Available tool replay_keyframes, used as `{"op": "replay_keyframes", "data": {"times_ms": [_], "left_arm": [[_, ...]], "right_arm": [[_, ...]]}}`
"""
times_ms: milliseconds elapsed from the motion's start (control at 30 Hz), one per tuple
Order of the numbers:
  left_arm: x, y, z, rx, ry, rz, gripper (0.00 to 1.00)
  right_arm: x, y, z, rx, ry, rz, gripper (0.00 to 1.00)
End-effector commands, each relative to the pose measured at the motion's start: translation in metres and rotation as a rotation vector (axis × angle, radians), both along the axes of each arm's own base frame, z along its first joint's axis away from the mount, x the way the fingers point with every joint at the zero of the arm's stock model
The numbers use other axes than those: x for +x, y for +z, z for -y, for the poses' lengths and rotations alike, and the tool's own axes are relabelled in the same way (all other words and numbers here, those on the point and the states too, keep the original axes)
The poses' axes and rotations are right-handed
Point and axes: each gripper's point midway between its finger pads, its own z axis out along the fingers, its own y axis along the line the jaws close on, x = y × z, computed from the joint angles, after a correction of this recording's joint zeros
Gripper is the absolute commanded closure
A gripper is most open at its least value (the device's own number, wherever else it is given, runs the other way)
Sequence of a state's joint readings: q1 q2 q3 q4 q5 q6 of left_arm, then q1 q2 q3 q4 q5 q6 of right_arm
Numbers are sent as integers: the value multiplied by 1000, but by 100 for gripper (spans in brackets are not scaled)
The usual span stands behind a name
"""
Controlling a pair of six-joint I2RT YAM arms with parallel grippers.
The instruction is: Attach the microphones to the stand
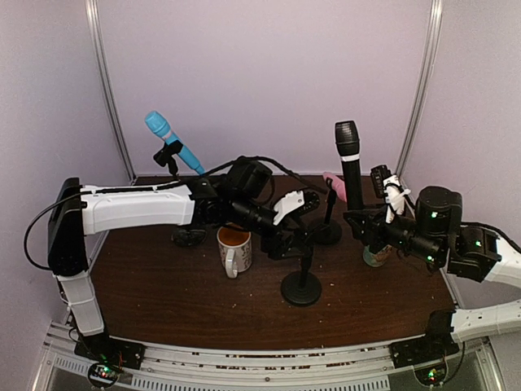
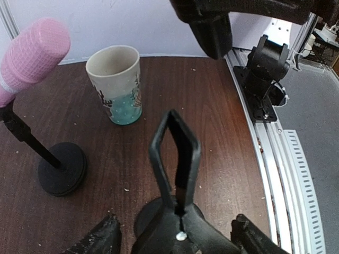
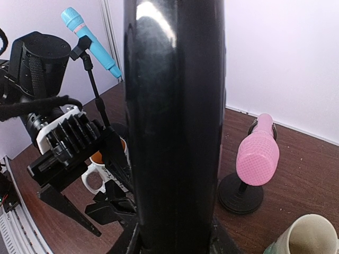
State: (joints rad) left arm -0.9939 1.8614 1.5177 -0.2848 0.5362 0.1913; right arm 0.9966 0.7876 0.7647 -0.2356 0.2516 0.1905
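Right hand (image 1: 358,221) is pinched on the lower end of the black microphone (image 1: 348,159), holding it upright, head up, at about 2 o'clock from the empty stand (image 1: 301,287). My guess is that's so the handle can drop straight into the clip (image 2: 175,151). Left hand (image 2: 176,242) is spread, one finger either side of that stand's neck just under the clip. It's not visibly squeezing it, probably there to stop it tipping. Already clipped in: the blue microphone (image 1: 167,138) far back at 11 o'clock and the pink microphone (image 1: 334,186) at 1 o'clock. On the bench (image 1: 163,285) there's a white mug (image 1: 234,248) close by at 10 o'clock and a teal-patterned cup (image 2: 117,84) near the right hand. No brand, label or writing I can read.
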Motion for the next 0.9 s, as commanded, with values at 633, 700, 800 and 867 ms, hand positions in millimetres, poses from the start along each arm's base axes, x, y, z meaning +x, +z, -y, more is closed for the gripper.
{"op": "replay_keyframes", "data": {"times_ms": [633,700,800,867], "left_arm": [[-36,32,-25,-63,-147,35,92],[-42,27,-32,-69,-161,37,94],[-49,28,-39,-91,-174,45,97],[-52,28,-42,-95,-177,51,99]], "right_arm": [[-19,-29,-12,82,158,69,96],[-24,-38,-17,96,195,83,100],[-27,-52,-22,96,221,99,100],[-30,-62,-25,66,241,113,100]]}}
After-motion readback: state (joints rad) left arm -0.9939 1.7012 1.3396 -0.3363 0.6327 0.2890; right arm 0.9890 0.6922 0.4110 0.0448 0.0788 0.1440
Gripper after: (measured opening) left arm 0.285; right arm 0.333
